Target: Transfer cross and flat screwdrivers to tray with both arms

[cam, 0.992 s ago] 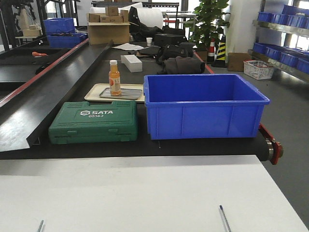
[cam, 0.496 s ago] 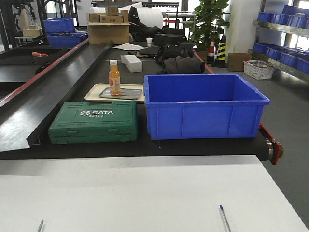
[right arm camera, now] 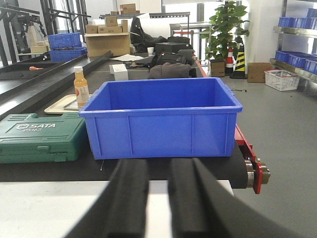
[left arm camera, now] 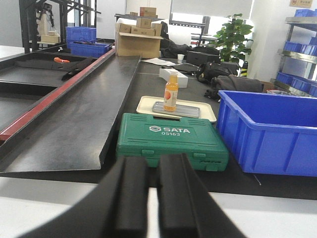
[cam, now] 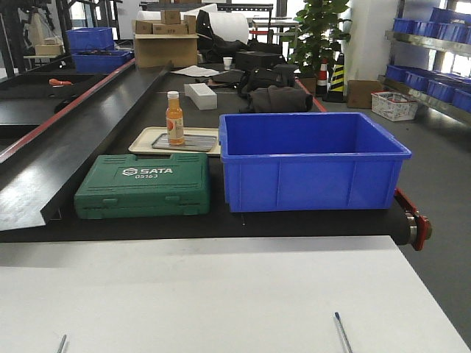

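- Front view: only the thin shafts of the left screwdriver (cam: 62,343) and the right screwdriver (cam: 341,331) show. Both lie on the white tabletop (cam: 221,294), nearer than the green SATA case (cam: 143,185). The grey metal tray (cam: 199,143) sits just behind that case.
- Left wrist view: the left tool (left arm camera: 152,163) is partly open on nothing and faces the case.
- Right wrist view: the right tool (right arm camera: 158,166) holds nothing. A gap parts its fingers, so it is partly open.
- The screwdrivers are likely light, stiff and prone to roll, so grip the handles, which are out of view.
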{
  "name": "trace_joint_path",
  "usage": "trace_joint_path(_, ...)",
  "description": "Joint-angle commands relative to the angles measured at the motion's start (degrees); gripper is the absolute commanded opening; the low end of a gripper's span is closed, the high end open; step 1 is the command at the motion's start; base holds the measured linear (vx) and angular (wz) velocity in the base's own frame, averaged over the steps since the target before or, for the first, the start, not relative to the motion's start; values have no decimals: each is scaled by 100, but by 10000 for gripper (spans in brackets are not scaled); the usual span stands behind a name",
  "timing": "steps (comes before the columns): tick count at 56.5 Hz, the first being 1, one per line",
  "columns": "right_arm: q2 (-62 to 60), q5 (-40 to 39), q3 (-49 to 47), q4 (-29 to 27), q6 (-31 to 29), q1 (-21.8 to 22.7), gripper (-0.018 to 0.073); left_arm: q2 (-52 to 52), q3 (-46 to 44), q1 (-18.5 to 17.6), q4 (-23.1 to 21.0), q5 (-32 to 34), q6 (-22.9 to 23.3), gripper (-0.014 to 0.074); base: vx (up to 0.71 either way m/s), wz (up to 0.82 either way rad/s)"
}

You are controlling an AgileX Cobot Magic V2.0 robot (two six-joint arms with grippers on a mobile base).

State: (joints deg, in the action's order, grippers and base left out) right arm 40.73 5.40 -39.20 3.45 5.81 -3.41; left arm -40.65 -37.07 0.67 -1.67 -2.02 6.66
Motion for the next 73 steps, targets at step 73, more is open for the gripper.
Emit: trace_joint_path(73, 2, -436, -214, 80, -51, 16, 545, -6, -214, -19, -15, 80, 51, 402, 0, 0)
